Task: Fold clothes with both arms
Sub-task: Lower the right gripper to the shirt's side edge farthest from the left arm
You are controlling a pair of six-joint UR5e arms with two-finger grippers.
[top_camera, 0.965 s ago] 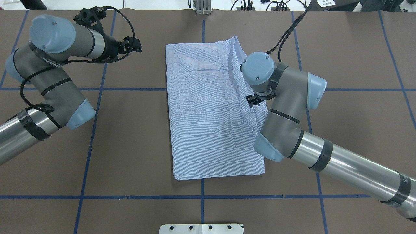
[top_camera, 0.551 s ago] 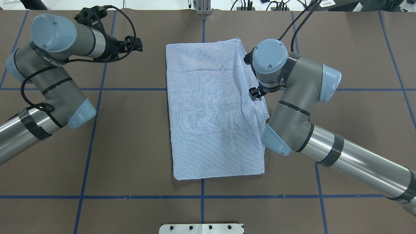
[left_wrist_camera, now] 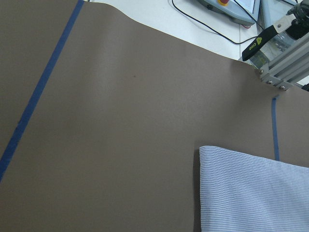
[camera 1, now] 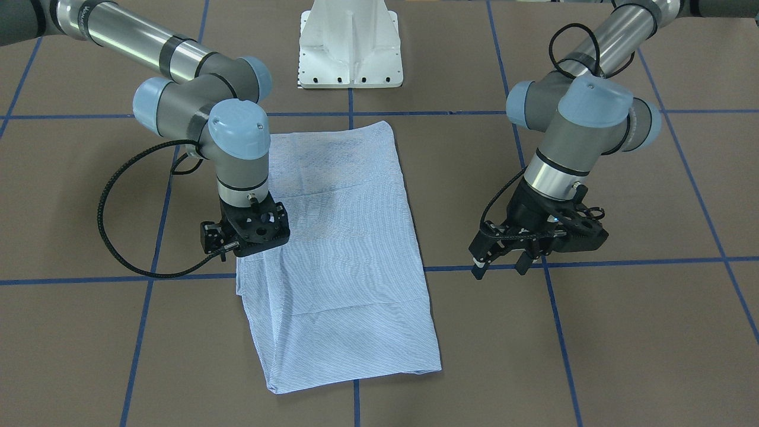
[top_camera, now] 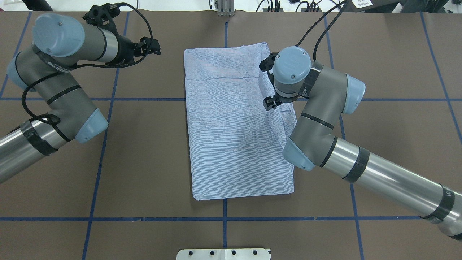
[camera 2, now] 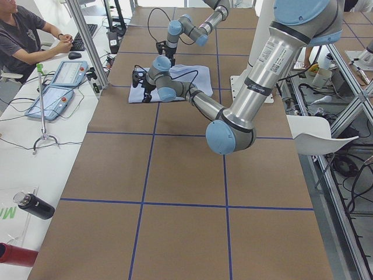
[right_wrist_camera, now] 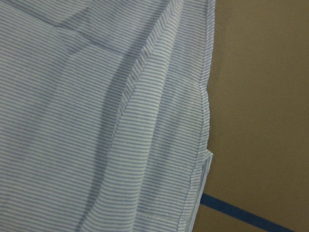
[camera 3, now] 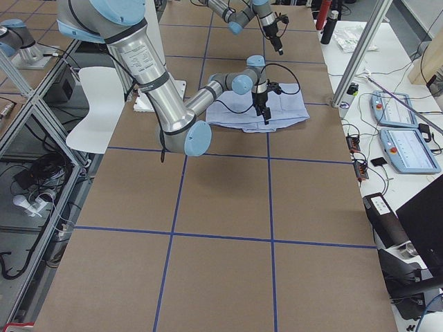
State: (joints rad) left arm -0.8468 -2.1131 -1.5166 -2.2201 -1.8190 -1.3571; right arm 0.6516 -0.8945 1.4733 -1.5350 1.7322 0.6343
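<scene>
Left gripper [camera 1: 501, 268]: jaws apart, wide gap, holding nothing. It hangs well above bare table [top_camera: 151, 151], well off to the left of the shirt [top_camera: 231, 144], toward the far edge.
Right gripper [camera 1: 249, 240]: nose-down over the shirt's right edge, far half. Fingers are mostly covered by its own body and wrist, but they show apart, with a gap; can't tell if they're in contact with the cloth. Its wrist cam shows only striped cloth, a hemmed edge, table and blue tape [right_wrist_camera: 241, 212].
Shirt: folded to a rectangle, flat at mid-table, running from in front of the white base [camera 1: 350, 53] toward the far edge. Right side rumpled.
</scene>
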